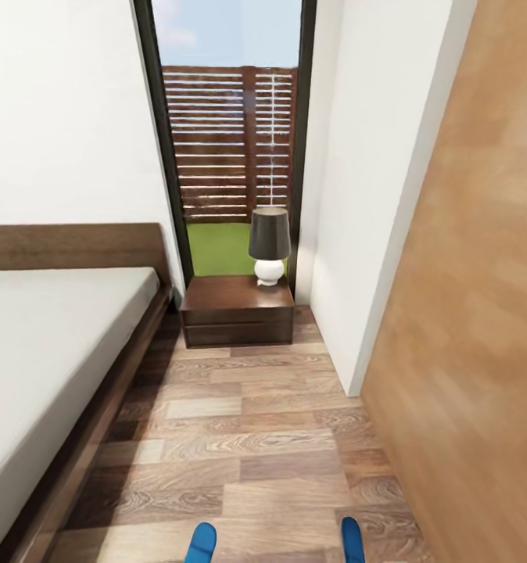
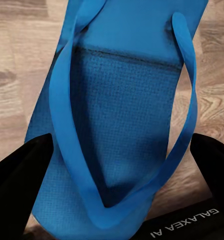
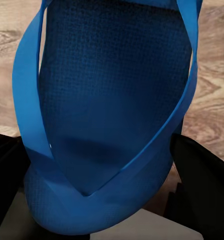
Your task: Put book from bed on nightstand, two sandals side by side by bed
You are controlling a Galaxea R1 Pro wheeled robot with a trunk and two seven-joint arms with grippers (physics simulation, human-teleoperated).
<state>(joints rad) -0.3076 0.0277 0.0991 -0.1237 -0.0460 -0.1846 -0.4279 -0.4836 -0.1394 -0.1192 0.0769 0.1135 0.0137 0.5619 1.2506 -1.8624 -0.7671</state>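
left gripper (image 2: 114, 165) clamped across one sandal (image 2: 121, 100); right gripper (image 3: 92, 175) clamped across other sandal (image 3: 112, 100) | both held over floor beside bed (image 1: 52, 352), short of nightstand (image 1: 236, 309) | likely light, floppy foam; hold sole edges, not straps

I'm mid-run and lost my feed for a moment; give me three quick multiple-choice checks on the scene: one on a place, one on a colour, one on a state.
1. Where does the lamp stand?
A. on the bed
B. on the nightstand
C. on the floor

2. What colour is the sandal in the left wrist view?
A. red
B. black
C. blue

3. How does the left tool hold that sandal?
A. fingers either side of it
B. shut, away from it
C. sandal lying on the mattress

Key: 1 B, its white base sits on the nightstand by the window. 2 C, the left sandal is bright blue. 3 A, the left tool has dark fingers flanking the sole.
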